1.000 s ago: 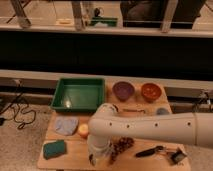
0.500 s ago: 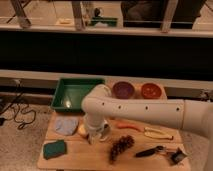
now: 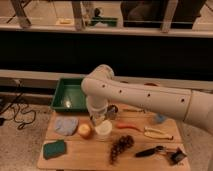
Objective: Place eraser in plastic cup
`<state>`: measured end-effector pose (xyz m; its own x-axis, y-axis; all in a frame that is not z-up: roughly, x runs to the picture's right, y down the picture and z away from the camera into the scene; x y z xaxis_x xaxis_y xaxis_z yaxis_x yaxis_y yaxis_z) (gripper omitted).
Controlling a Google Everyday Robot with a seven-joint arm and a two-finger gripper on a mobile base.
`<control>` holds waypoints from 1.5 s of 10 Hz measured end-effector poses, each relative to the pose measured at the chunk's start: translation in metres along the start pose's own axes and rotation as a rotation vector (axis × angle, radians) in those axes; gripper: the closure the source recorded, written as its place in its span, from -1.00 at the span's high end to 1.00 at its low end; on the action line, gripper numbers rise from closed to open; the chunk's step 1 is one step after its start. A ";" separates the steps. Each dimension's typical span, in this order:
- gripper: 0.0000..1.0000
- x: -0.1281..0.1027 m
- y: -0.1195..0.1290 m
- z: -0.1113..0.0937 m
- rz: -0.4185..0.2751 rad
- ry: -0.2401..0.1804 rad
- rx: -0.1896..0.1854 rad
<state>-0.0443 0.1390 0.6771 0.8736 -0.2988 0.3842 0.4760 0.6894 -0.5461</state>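
- Since the earlier frames, the arm [image 3: 150, 97] is carrying its elbow higher, and more of the plastic cup [image 3: 103, 130] is showing below the wrist.
- The gripper [image 3: 98, 119] is hanging just above the cup's back-left rim with its 2 fingers pressed together. The wrist is hiding whether anything is pinched between them.
- The eraser is still showing on the table [image 3: 80, 159] at the right, so it is not riding in that grip.
- The cup is standing at front centre, just beside the orange fruit [image 3: 84, 131].
- For a clean drop, the gripper is needing to centre over the cup's mouth and come low before opening.
- Releasing off-centre is risking a bounce off the rim toward the fruit.
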 end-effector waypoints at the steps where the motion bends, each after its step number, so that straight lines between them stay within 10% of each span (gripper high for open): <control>1: -1.00 0.003 0.001 0.005 0.012 0.007 -0.010; 6: -1.00 0.034 0.007 0.061 0.067 0.036 -0.052; 15: -1.00 0.053 0.015 0.035 0.055 0.032 -0.035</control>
<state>0.0056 0.1566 0.7148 0.9011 -0.2824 0.3290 0.4297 0.6823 -0.5915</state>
